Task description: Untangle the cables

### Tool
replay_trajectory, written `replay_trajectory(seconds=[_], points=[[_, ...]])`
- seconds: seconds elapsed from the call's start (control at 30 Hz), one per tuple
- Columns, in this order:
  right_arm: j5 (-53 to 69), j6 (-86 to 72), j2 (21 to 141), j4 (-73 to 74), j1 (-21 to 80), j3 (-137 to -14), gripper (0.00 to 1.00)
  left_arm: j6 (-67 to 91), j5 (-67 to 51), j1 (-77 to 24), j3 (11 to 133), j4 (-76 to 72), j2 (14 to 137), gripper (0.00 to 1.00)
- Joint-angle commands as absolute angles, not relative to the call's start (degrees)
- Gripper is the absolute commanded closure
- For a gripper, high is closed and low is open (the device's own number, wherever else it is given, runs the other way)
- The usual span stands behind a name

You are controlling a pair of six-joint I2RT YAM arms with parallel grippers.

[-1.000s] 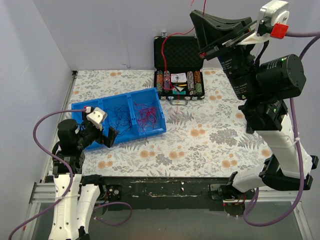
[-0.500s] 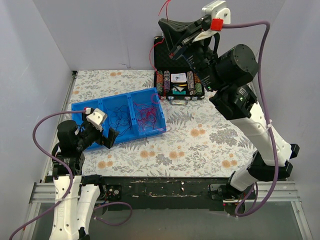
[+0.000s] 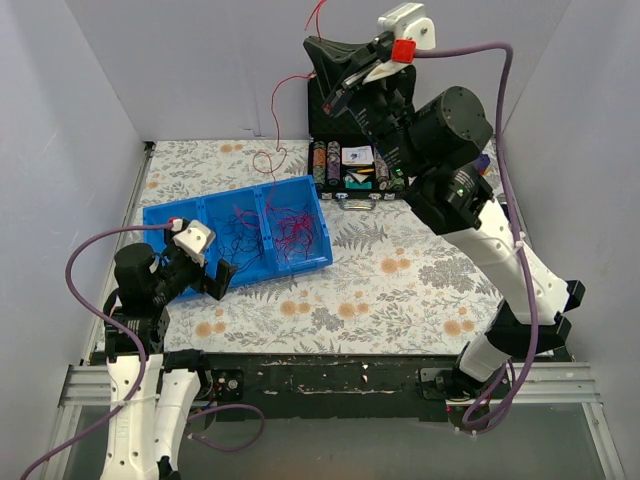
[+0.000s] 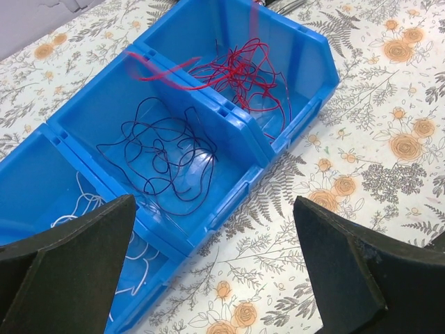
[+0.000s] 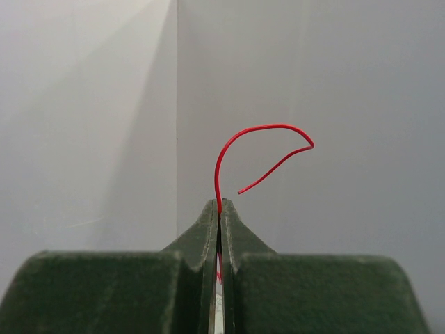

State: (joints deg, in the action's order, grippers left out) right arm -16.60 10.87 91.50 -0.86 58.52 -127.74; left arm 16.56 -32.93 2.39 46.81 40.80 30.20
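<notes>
A red cable [image 3: 276, 110] hangs from my right gripper [image 3: 313, 48], which is raised high near the back wall. The cable trails down into the right compartment of the blue bin [image 3: 310, 262]. In the right wrist view the gripper [image 5: 220, 206] is shut on the red cable [image 5: 259, 128], whose free end curls above the fingertips. The bin holds red and magenta cables [image 4: 236, 69] on the right, dark navy cables [image 4: 167, 153] in the middle and white cables [image 4: 83, 209] on the left. My left gripper [image 3: 218, 278] is open and empty at the bin's near edge, and it also shows in the left wrist view [image 4: 215, 278].
An open black case [image 3: 355, 105] with rows of poker chips stands at the back of the table, below my right arm. Grey walls close in the left, back and right sides. The floral table cover [image 3: 420, 270] lies to the right of the bin.
My right arm has swung left from over the black case toward the bin, carrying the red cable, which now trails down into the bin. The left arm has not moved.
</notes>
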Motion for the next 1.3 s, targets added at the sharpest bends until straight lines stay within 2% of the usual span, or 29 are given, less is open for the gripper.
replay_trajectory(seconds=[0.0, 0.9, 1.27], points=[[-18.1, 12.7, 93.2, -4.9, 58.4, -129.2, 0.99, 15.1, -32.3, 2.1, 46.5, 42.6, 29.7, 0.02], [-18.7, 12.0, 97.7, -6.0, 54.2, -129.5, 0.99, 13.7, -32.0, 2.1, 46.1, 44.6, 28.7, 0.02], [-19.6, 9.1, 97.1, -6.5, 51.7, -119.3, 0.99, 13.5, -32.0, 2.1, 45.4, 44.5, 28.7, 0.02]])
